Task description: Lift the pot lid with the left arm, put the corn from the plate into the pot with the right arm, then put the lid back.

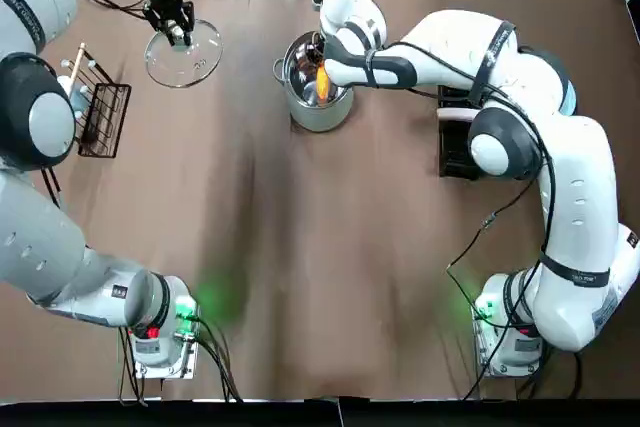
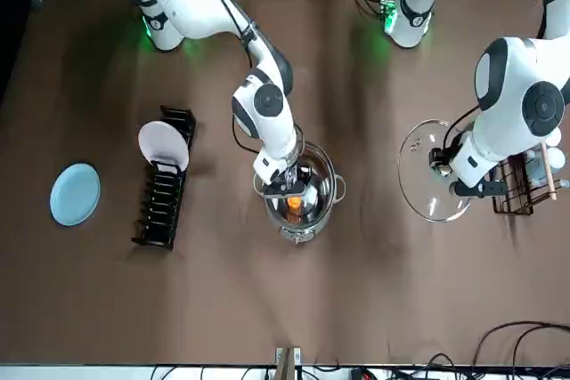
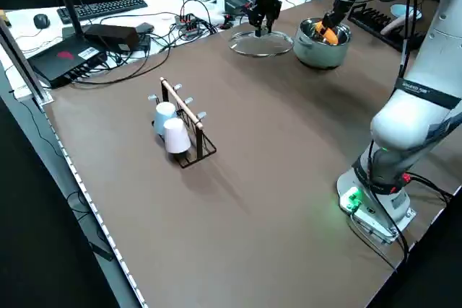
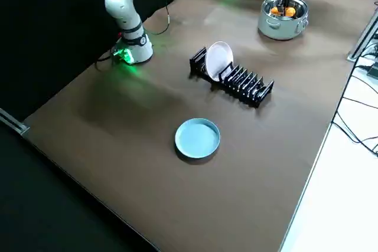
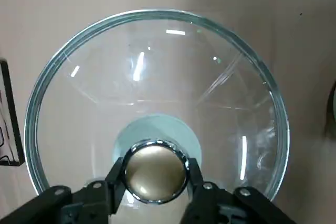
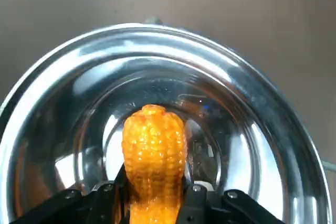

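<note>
- Brown tabletop [image 1: 330, 247], one. Desk past its far edge: one keyboard [image 3: 94, 9] and one black box [image 3: 68, 59] with a white label [image 3: 89, 53], print too small to read.
- Arms, two, white: left arm [image 1: 40, 237] and right arm [image 1: 580, 197]. Small black print [image 1: 577, 274] on the right arm's lower link, not legible.
- Cup rack [image 1: 100, 117], one, black wire with a wooden bar, near the left edge. Two cups [image 3: 175, 138] hang on it: one pale blue, one white.
- Left gripper [image 1: 178, 32], far left of the table: fingers [image 5: 116, 174] pressed against both sides of the metal knob [image 5: 156, 167], pinching it.
- Lid [image 1: 190, 62], one, clear glass, under that gripper. It is left of the pot and apart from it. Cannot tell whether its rim touches the table.
- Pot [image 1: 322, 119], one, steel, far centre, uncovered.
- Right gripper [image 1: 322, 69] reaches down into the pot's mouth, fingers [image 6: 107, 190] clamped on the lower part of the corn.
- Corn [image 6: 154, 145], one orange-yellow cob, inside the pot's rim. Cannot tell whether it touches the bottom.
- Dish rack [image 2: 165, 206], one, black, right of the pot. One white plate [image 2: 163, 146] stands upright at one end of it.
- Blue plate [image 2: 75, 193], one, flat on the table beyond the dish rack toward the right edge, apart from it.
</note>
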